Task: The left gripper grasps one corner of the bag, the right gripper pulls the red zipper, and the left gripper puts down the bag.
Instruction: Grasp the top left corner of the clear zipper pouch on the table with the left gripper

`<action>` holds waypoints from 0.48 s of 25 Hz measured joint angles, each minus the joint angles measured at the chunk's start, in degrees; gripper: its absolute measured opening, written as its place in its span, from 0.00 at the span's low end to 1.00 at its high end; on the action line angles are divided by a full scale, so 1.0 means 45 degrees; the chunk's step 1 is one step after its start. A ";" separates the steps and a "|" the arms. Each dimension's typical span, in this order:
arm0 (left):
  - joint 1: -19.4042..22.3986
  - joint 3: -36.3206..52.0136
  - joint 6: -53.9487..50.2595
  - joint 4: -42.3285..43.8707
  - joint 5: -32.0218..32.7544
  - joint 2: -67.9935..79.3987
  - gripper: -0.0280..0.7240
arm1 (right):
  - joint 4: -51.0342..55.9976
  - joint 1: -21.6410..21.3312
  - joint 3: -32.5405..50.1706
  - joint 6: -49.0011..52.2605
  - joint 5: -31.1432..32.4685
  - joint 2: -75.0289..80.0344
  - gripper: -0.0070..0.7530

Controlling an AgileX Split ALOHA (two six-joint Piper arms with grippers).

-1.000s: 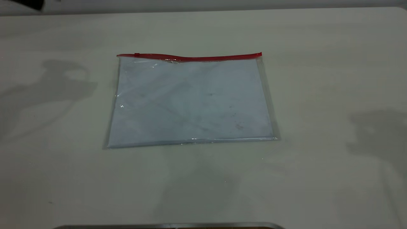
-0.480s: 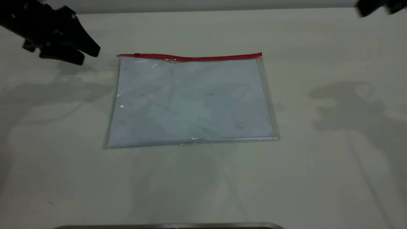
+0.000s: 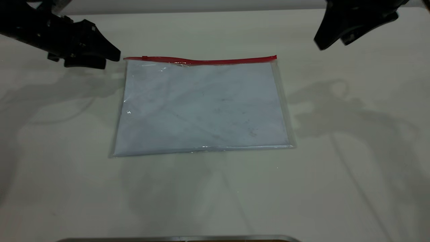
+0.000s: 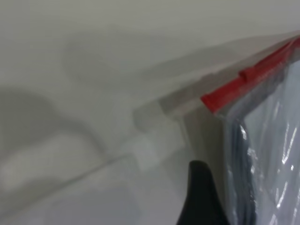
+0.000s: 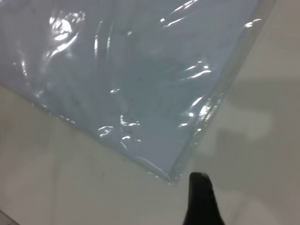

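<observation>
**Surfaces & materials**

Bag (image 3: 201, 107): clear glossy plastic, creased, w/ bright glints; matt white paper showing thru. Red zipper (image 3: 215, 61) along bag's far edge: opaque smooth plastic. Table (image 3: 336, 188) around bag: pale, matt, smooth. Left gripper (image 3: 109, 58) & right gripper (image 3: 324, 42), both beyond bag's red-strip corners: black, matt, hard-looking.

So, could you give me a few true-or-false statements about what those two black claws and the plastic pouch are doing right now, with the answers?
1. The bag lies flat on the table. True.
2. The left gripper already grips the bag. False: it is beside the corner of the bag, not holding it.
3. The red zipper runs along the bag's far edge. True.
4. The right gripper is pulling the zipper. False: it hangs off to the bag's right, apart from it.
</observation>
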 joint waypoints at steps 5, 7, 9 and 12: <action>0.0000 -0.0662 0.0026 -0.0027 0.0289 0.0803 0.81 | 0.0146 0.0020 -0.0004 -0.0098 -0.0034 0.0031 0.74; 0.0000 -0.0915 0.0026 -0.0125 0.0546 0.1069 0.81 | 0.0162 0.0020 -0.0004 -0.0121 -0.0022 0.0031 0.74; 0.0000 -0.1032 0.0156 -0.0410 0.0776 0.1294 0.81 | 0.0177 0.0020 -0.0004 -0.0170 0.0002 0.0031 0.74; 0.0000 -0.1154 0.0632 -0.1012 0.1060 0.1567 0.81 | 0.0193 0.0020 -0.0004 -0.0201 0.0002 0.0031 0.74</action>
